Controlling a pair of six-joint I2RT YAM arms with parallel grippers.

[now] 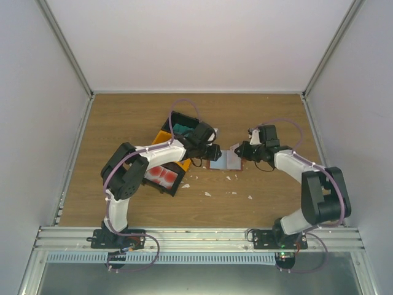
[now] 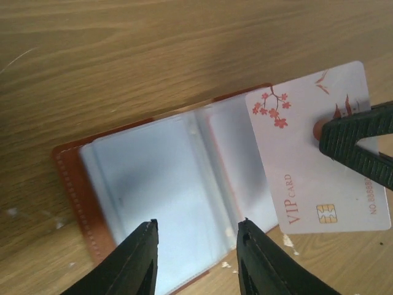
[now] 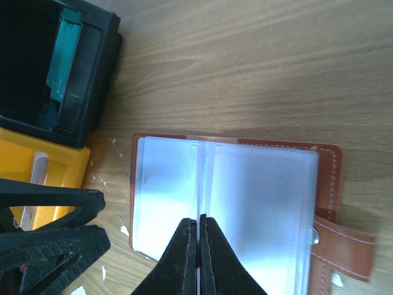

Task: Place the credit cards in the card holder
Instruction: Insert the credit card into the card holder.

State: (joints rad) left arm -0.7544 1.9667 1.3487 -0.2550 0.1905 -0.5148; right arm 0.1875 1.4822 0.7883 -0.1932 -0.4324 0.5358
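Observation:
The card holder (image 1: 226,161) lies open on the table, reddish-brown with clear pockets, in the left wrist view (image 2: 153,184) and the right wrist view (image 3: 245,196). My right gripper (image 1: 241,149) is shut on a white VIP card (image 2: 307,160) with red blossoms, held edge-on over the holder's middle fold (image 3: 198,224). My left gripper (image 1: 215,152) is open and empty just above the holder's left page (image 2: 196,239). Red-and-white cards (image 1: 163,174) and teal cards (image 1: 182,128) sit in bins.
A black bin (image 1: 178,184) holds the red-and-white cards. A yellow bin (image 1: 164,136) and a black bin (image 3: 92,67) with the teal cards stand left of the holder. White crumbs (image 1: 207,193) dot the wooden table. White walls enclose the table.

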